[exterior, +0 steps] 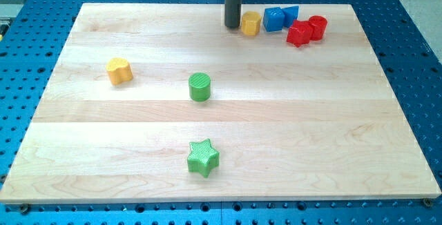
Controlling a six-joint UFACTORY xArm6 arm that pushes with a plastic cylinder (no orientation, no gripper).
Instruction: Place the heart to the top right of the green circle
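The yellow heart (pixel 119 70) lies at the view's left on the wooden board, well left of and slightly above the green circle (pixel 199 87), which sits near the board's middle. My tip (pixel 233 25) is near the view's top edge, far above and to the right of both. It stands just left of a yellow hexagon-like block (pixel 251 23), close to it or touching it.
A green star (pixel 203 158) lies below the green circle. At the view's top right are two blue blocks (pixel 279 18) and two red blocks (pixel 306 30) clustered together. The wooden board (pixel 345 149) rests on a blue perforated table.
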